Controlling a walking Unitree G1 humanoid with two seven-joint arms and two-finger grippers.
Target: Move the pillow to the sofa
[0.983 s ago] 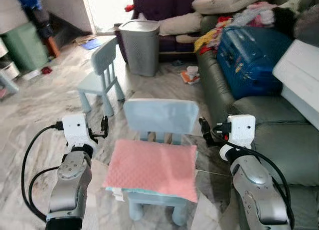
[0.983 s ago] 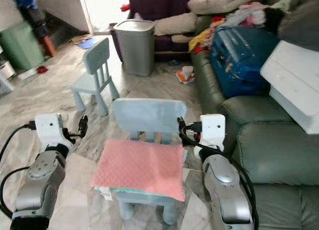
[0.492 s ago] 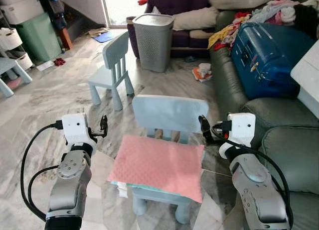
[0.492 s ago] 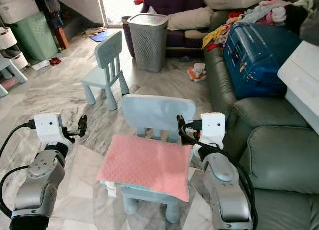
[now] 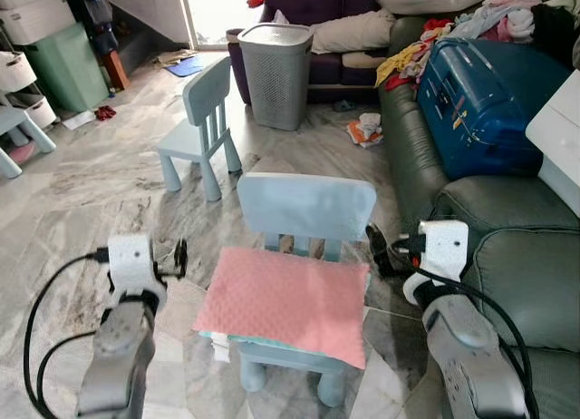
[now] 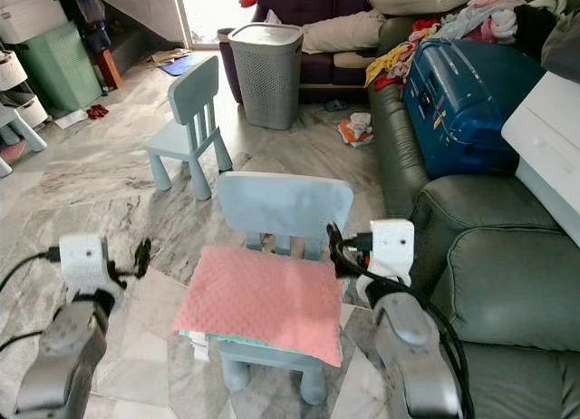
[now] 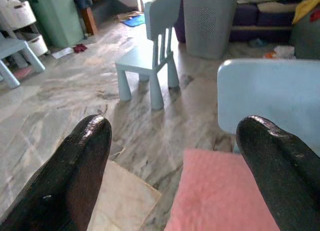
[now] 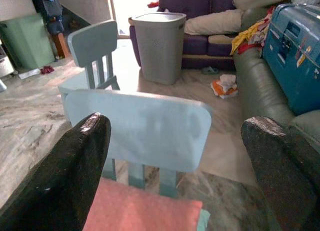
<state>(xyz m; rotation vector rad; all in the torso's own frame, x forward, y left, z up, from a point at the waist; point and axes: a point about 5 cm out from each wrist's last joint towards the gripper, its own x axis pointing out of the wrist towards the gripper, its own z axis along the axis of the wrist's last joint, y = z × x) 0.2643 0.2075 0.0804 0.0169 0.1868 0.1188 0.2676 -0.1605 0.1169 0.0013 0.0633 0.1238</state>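
Pink pillow [image 5: 285,301] lay on small blue chair [image 5: 306,206], frame centre; left pincer [image 5: 179,257] had dropped lower; right pincer [image 5: 377,249] lower too; both released, flanking pillow

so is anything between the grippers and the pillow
Nothing visible. The pink pillow lies on the near chair, with the left gripper off its left edge and the right gripper off its right edge, both open. Only open air and floor separate each from the pillow.
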